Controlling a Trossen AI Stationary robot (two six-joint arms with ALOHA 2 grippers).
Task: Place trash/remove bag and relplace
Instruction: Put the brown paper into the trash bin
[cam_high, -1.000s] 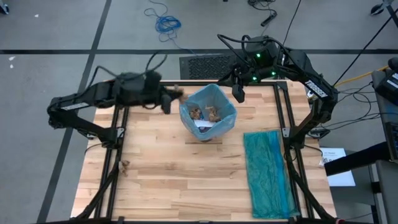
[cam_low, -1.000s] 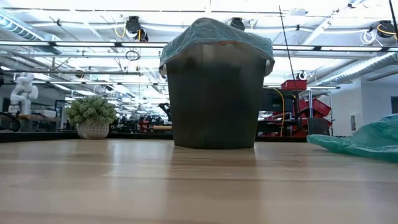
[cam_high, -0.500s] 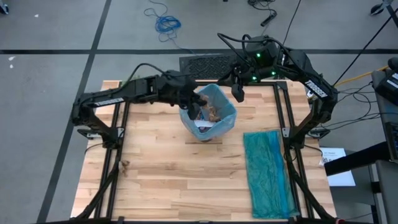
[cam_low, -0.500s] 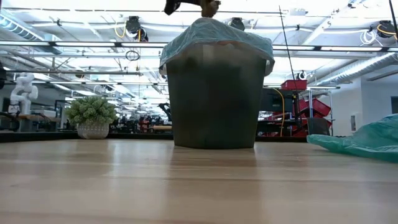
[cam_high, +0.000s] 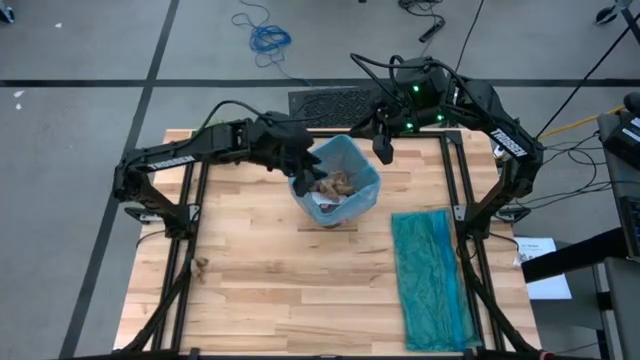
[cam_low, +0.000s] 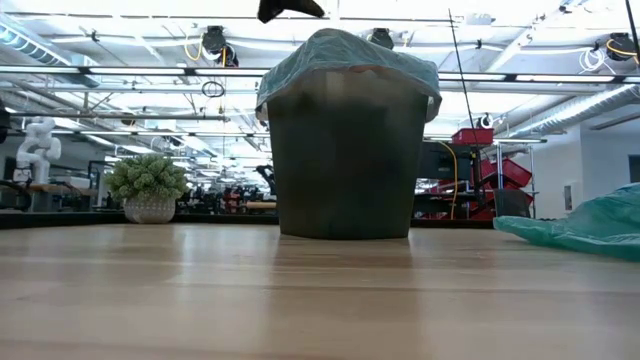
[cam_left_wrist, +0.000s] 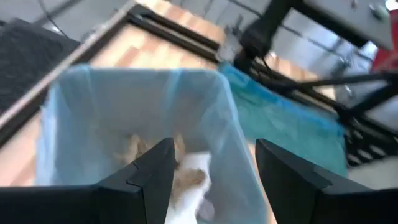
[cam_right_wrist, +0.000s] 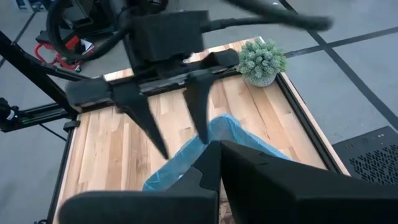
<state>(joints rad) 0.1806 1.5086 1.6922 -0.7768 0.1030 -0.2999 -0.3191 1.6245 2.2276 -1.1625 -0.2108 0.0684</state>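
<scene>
Left gripper (cam_high: 305, 172) hovers over the bin's left rim, jaws wide and empty — trash (cam_high: 335, 184) lies just below it inside the bag (cam_high: 365, 170). Risk: descending fingers snag the thin liner. Right gripper (cam_high: 384, 155) waits clamped beyond the far rim.

The pale, planked wooden tabletop (cam_high: 270, 270) sits inside a black metal frame. Toward its far middle stands 1 dark round bin (cam_low: 346, 165), lined with a thin, crinkly light sky-blue plastic bag (cam_high: 362, 163) folded over its rim. On the right side lies a darker teal-green plastic bag (cam_high: 430, 275), spread flat in a long strip running front to back. Near the front left edge rests 1 small brown crumpled scrap (cam_high: 201, 265), well apart from the bin.
</scene>
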